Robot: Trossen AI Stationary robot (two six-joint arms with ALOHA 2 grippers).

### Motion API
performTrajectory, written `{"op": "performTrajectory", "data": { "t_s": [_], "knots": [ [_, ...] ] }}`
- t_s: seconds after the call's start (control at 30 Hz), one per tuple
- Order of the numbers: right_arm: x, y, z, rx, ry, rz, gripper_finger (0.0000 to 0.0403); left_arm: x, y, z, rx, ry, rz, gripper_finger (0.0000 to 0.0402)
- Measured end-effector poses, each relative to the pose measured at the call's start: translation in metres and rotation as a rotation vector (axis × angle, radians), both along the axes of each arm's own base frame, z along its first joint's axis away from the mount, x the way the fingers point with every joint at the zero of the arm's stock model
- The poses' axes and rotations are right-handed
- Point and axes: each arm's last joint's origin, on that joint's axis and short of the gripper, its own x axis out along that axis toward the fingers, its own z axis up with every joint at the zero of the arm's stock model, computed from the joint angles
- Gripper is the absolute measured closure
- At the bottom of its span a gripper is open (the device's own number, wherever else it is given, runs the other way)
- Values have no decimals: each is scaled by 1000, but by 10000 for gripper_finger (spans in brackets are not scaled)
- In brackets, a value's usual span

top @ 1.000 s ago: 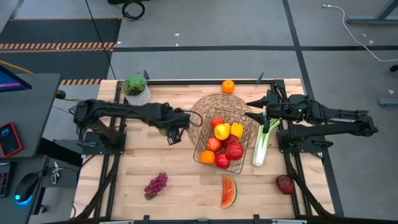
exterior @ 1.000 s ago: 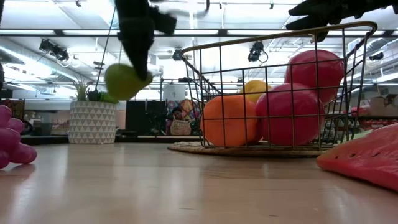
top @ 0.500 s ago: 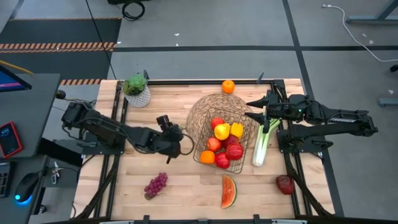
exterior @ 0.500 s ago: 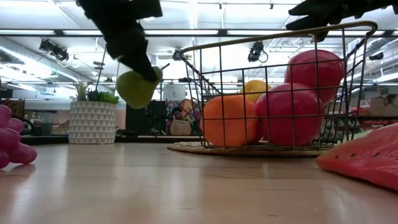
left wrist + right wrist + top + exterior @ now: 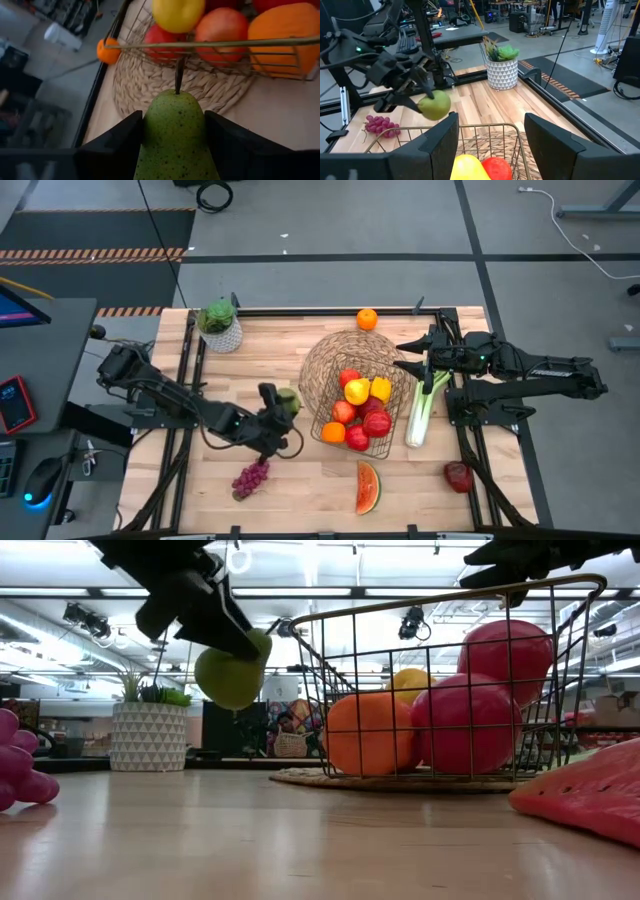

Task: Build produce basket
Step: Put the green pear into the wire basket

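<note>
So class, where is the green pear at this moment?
High view: the green pear is held in the left gripper, above the table just left of the wire basket.

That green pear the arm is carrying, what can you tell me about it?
The green pear is yellow-green with fine dark speckles and a thin dark stem. The left gripper is shut on it, one dark finger on each side, holding it in the air above the wooden table, touching nothing else. It hangs beside the open end of the tipped wire basket, stem pointing toward it. It looks whole and smooth, probably a plastic fruit.
</note>
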Motion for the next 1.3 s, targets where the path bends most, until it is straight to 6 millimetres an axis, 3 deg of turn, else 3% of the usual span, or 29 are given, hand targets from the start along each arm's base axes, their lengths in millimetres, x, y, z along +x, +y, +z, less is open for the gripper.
{"op": "performTrajectory", "data": {
  "t_s": [0.9, 1.3],
  "knots": [
    [0, 0, 0, 0, 0, 0, 172, 3, -9, -1, 164, 235, -391, 190],
    [0, 0, 0, 0, 0, 0, 172, 1, -13, -1, 356, 356, -572, 196]
  ]
}}
